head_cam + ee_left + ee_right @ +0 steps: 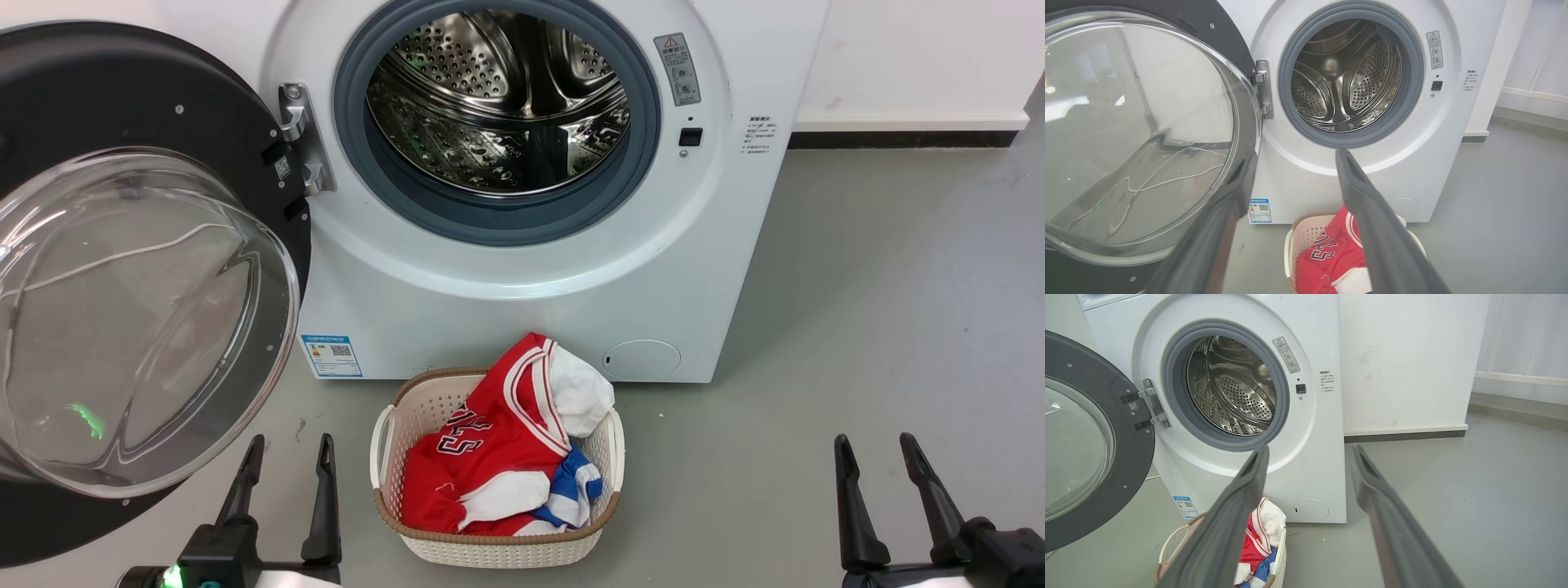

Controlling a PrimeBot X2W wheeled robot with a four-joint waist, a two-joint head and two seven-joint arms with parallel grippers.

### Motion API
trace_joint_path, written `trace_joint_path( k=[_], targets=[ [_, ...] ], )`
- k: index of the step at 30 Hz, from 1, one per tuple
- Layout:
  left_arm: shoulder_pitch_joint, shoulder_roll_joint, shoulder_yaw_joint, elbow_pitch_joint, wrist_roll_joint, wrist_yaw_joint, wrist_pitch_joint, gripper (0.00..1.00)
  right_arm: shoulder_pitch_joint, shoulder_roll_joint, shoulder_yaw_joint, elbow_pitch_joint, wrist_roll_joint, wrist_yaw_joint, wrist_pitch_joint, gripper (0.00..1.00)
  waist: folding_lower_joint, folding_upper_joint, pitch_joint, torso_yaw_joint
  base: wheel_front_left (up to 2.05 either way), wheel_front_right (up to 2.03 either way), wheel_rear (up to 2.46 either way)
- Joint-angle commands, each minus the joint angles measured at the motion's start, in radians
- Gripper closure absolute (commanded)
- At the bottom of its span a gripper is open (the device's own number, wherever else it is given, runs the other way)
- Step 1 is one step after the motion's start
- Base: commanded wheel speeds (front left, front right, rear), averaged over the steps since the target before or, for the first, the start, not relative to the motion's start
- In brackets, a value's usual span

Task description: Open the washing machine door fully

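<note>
Low and nearest, the left gripper and right gripper point their dark fingers up, spread wide and empty. The round glossy black washing machine door stands swung out left, its glass bowl bulging toward the robot. Behind a latticed basket, the white washing machine shows its perforated steel drum.

Washing machine door swung wide left on hinge, glass bowl bulging outward; white washing machine drum exposed.

Left hand and right hand sit low, both spread, holding nothing.
</note>
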Motion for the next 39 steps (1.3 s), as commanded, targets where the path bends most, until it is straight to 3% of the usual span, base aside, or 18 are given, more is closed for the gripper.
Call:
trace_joint_path(
  k=[1,14,15,20,39],
  targets=[
    [0.008,-0.001,-0.005,0.004,-0.004,0.005,0.002,0.0,0.003,0.002,-0.001,0.002,0.009,0.0,-0.002,0.0,0.0001,0.0,0.0,0.0,0.0,0.0,0.0],
    [-0.006,-0.001,-0.003,0.03,0.002,0.01,0.002,0.0,0.002,0.002,-0.002,0.01,0.015,0.0,-0.002,0.0,0.0001,0.0,-0.001,0.009,0.0,0.0,0.0],
    [-0.008,-0.001,-0.003,0.03,0.0,0.008,0.002,1.0,0.002,0.002,-0.002,0.01,0.016,0.0,-0.002,1.0,0.0001,0.0,-0.001,0.009,0.0,0.0,0.0],
    [0.011,-0.001,-0.002,0.076,-0.007,0.009,0.003,1.0,0.006,0.0,0.003,0.049,0.016,0.0,0.002,1.0,0.0001,0.0,-0.001,0.009,0.0,0.0,0.0],
    [-0.048,-0.001,0.02,0.106,-0.39,-0.015,0.096,1.0,-0.065,-0.02,0.009,0.095,0.394,0.0,0.073,1.0,0.0001,0.0,0.005,0.008,0.0,0.0,0.0]
  ],
)
